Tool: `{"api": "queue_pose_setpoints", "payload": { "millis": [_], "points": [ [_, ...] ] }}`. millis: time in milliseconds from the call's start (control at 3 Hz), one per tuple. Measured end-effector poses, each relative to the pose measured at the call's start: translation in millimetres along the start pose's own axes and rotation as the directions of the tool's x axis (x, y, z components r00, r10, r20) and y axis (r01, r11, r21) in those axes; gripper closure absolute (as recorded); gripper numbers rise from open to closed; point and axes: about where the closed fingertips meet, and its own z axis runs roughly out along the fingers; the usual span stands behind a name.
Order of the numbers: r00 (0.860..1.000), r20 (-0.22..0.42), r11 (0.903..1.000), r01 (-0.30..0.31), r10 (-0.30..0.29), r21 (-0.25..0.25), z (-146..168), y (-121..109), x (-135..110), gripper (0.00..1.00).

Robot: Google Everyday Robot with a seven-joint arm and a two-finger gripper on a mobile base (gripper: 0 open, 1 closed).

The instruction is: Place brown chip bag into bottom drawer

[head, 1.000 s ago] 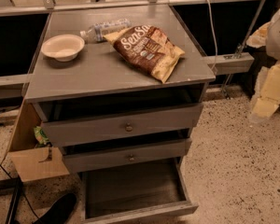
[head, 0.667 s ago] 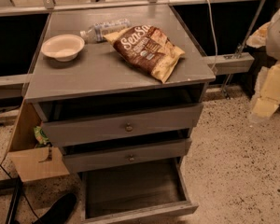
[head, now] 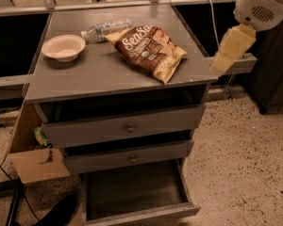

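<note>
The brown chip bag [head: 148, 51] lies flat on the grey cabinet top [head: 99, 74], right of centre, dark brown and tan with white script. The bottom drawer [head: 132, 189] is pulled open below the two knobbed drawers, and its dark wood-grain floor shows with nothing on it. My gripper [head: 221, 62] hangs from the white arm [head: 263, 4] just off the cabinet's right edge. It is well above the top, right of the bag and not touching it.
A white bowl [head: 63, 47] and a lying plastic bottle [head: 104, 29] sit on the cabinet top, left of and behind the bag. An open cardboard box [head: 35, 161] with a small green packet [head: 41, 136] stands on the floor to the left. A dark cabinet [head: 273, 79] stands at the right.
The gripper has moved to the left, from beside the cabinet to its top right edge. The bag, bowl and drawers have not moved.
</note>
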Motion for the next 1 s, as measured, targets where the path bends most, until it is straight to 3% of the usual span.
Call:
{"api": "queue_pose_setpoints", "payload": {
  "millis": [333,667,1000],
  "points": [
    [0.994,0.016,0.9924,-0.111,0.11,0.054,10.8,-32.9,-23.5,0.0],
    [0.987,0.024,0.9852,-0.16,0.159,0.061,11.1,-36.8,-28.7,0.0],
    [0.986,0.023,0.9846,-0.164,0.163,0.06,17.4,-37.6,-29.3,0.0]
  ]
}}
